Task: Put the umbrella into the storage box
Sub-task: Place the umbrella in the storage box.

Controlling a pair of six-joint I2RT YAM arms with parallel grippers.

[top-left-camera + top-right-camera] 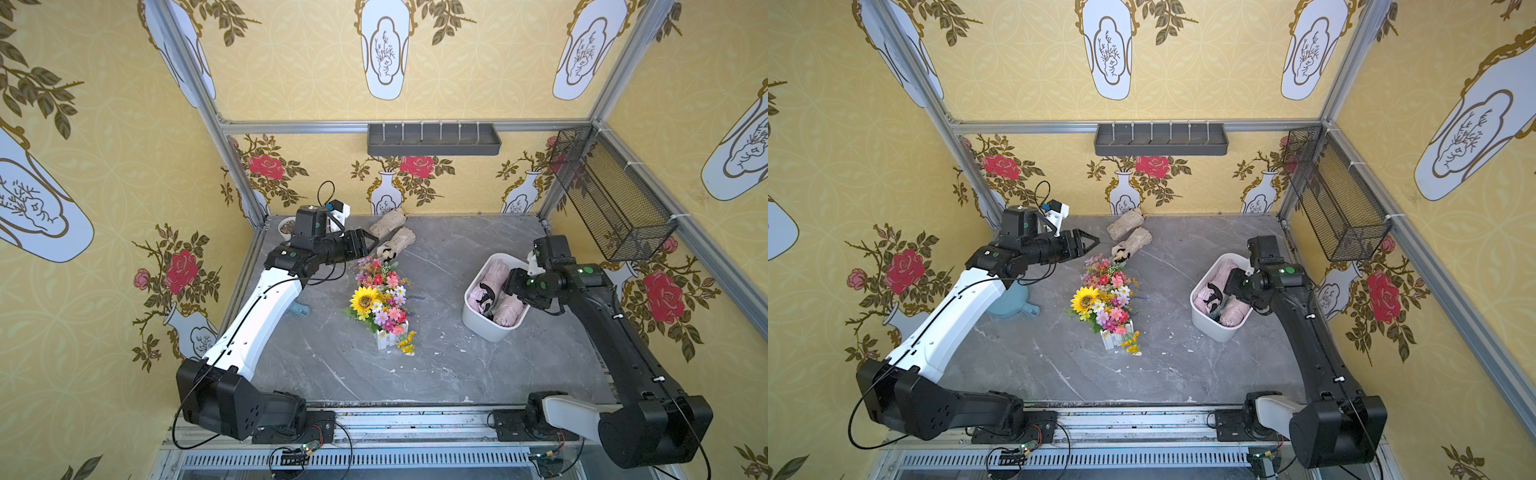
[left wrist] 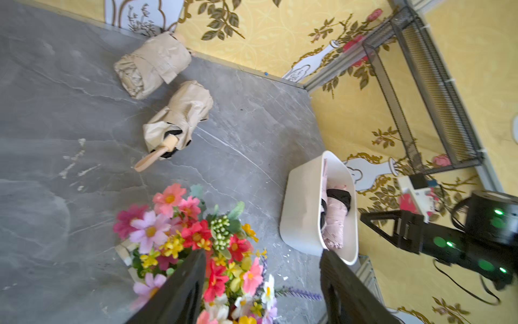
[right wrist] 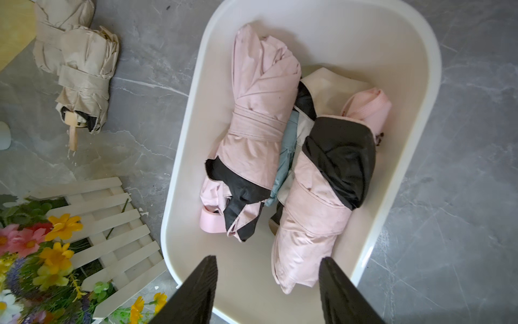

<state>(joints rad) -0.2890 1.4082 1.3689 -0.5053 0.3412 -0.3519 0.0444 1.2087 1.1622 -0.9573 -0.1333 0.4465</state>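
Two pink umbrellas (image 3: pixel 260 112) (image 3: pixel 308 218), two beige umbrellas (image 2: pixel 152 66) (image 2: pixel 182 112)

Storage box (image 1: pixel 482 326) partly behind right arm (image 1: pixel 557 282)

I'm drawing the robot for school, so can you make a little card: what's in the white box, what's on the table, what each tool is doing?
In white box: two pink umbrellas
On table: two beige umbrellas, flowers
Left tool: open, empty, by the flowers
Right tool: open, empty, above the box

Flower bouquet (image 1: pixel 380 299), wall-hung mesh basket (image 1: pixel 611 195)
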